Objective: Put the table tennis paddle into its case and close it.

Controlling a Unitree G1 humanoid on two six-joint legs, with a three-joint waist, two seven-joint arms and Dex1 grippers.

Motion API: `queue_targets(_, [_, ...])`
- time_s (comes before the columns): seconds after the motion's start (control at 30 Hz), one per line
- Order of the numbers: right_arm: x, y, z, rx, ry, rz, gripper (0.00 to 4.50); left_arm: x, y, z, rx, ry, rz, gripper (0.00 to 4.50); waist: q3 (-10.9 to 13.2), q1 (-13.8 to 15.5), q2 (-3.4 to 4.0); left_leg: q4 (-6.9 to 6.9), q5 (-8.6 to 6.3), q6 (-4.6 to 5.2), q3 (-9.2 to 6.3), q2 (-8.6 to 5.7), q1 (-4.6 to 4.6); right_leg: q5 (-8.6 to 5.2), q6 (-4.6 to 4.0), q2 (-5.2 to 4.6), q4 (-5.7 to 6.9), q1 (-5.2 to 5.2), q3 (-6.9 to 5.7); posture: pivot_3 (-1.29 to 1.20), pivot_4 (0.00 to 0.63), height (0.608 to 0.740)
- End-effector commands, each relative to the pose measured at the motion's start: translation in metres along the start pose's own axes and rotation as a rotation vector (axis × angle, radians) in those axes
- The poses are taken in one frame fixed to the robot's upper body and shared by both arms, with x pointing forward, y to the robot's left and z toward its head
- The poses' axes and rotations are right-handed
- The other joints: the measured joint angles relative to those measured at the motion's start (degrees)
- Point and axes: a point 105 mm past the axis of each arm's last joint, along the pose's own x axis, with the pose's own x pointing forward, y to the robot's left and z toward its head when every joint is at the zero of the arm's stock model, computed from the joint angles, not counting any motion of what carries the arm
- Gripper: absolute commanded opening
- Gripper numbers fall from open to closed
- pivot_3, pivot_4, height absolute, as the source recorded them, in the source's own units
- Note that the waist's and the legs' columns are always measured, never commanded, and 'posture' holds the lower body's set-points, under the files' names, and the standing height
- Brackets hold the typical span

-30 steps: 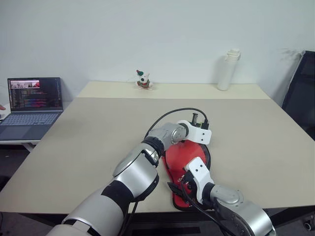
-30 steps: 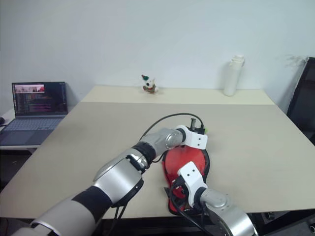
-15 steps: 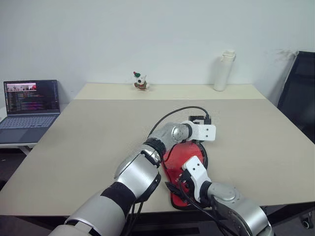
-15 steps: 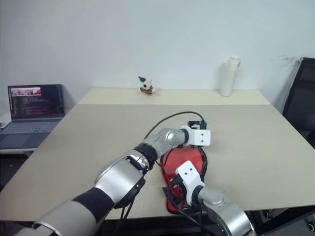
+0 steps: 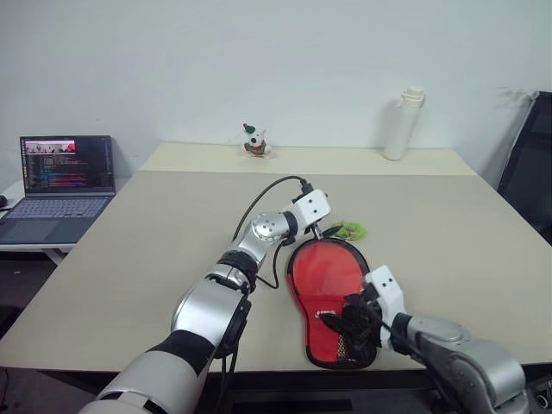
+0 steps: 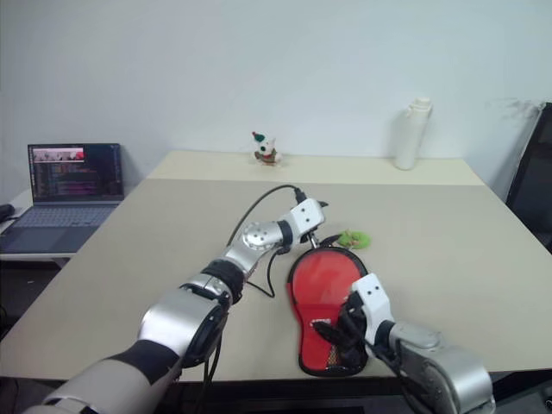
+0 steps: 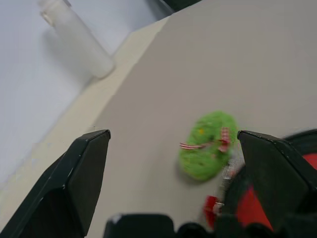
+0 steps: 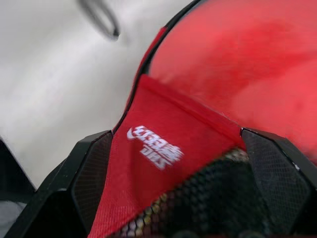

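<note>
Case [image 5: 332, 293] lies red side up near the table's [image 5: 155, 250] front edge, soft and floppy we judge; our right gripper [image 5: 358, 323], fingers apart, hovers over its mesh end, and our left gripper [image 5: 317, 226], also apart, sits beside its round end near a green toy [image 5: 349, 230]. Pinching a seam should hold best.

A wide beige tabletop [image 5: 155, 250] carries everything. The red case [image 5: 329, 293] lies flat on it near the front edge, its mesh end under the right arm's jaws, its round end just beside the left arm's jaws. A small green toy [image 5: 349, 230] rests just ahead of the left jaws, touching the case's rim. Far beyond both jaws, a white bottle [image 5: 404, 123] and a small figurine [image 5: 253, 141] stand along the back edge.
</note>
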Motion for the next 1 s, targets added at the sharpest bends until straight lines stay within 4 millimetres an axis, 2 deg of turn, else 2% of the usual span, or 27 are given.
queue_targets(0.03, [-0.024,-0.007,0.057,-0.02,-0.203,0.031,4.5,-0.016,-0.009,0.014,-0.085,-0.155,-0.163,4.48,0.09,-0.13,0.13,0.0,0.0,0.0,0.0,-0.01,0.01,0.0,0.0,0.01,0.0,0.01,0.0,0.0,0.15,0.74])
queue_targets(0.1, [-0.034,-0.022,0.081,-0.018,-0.269,0.016,4.5,-0.028,-0.023,0.002,-0.109,-0.15,-0.267,4.48,0.15,-0.56,0.27,0.01,0.0,0.0,0.02,-0.01,0.05,0.04,-0.07,0.03,0.03,0.0,0.08,0.0,0.15,0.74])
queue_targets(0.23, [-0.043,-0.056,0.111,-0.008,-0.329,-0.08,4.5,-0.038,-0.043,-0.013,-0.131,-0.124,-0.343,4.48,0.16,-0.72,0.27,-0.04,0.0,0.01,0.0,0.0,0.06,0.09,-0.19,0.12,0.02,0.0,0.04,0.0,0.15,0.74])
queue_targets(0.37, [-0.039,-0.082,0.125,-0.038,-0.331,-0.171,4.5,-0.043,-0.056,-0.023,-0.138,-0.1,-0.374,4.48,0.19,-0.71,0.33,-0.05,0.0,0.01,0.03,0.0,0.02,0.1,-0.2,0.13,0.03,-0.04,0.11,0.0,0.15,0.74])
queue_targets(0.47, [-0.007,-0.11,0.131,-0.062,-0.284,-0.254,4.5,-0.044,-0.07,-0.032,-0.142,-0.071,-0.382,4.48,0.18,-1.04,0.34,-0.03,0.0,0.02,0.09,-0.01,0.03,0.12,-0.17,0.09,0.02,-0.04,0.2,0.0,0.15,0.74])
queue_targets(0.63, [0.039,-0.128,0.131,-0.111,-0.233,-0.285,4.5,-0.043,-0.077,-0.036,-0.137,-0.048,-0.382,4.48,0.18,-1.46,0.36,0.0,0.03,0.06,0.18,-0.01,0.11,0.2,-0.13,0.11,0.04,-0.03,0.29,0.0,0.15,0.74])
queue_targets(0.8, [0.071,-0.147,0.125,-0.098,-0.207,-0.364,4.5,-0.044,-0.083,-0.037,-0.147,-0.04,-0.387,4.48,0.21,-1.42,0.41,-0.06,0.03,0.05,0.21,0.06,0.05,0.21,-0.15,0.09,0.02,-0.08,0.29,0.0,0.15,0.74])
queue_targets(1.0, [0.087,-0.161,0.109,-0.068,-0.185,-0.491,4.5,-0.048,-0.091,-0.039,-0.155,-0.027,-0.386,4.48,0.21,-1.46,0.42,-0.08,0.02,0.05,0.2,0.07,0.08,0.22,-0.16,0.01,0.03,-0.07,0.32,0.0,0.15,0.74])
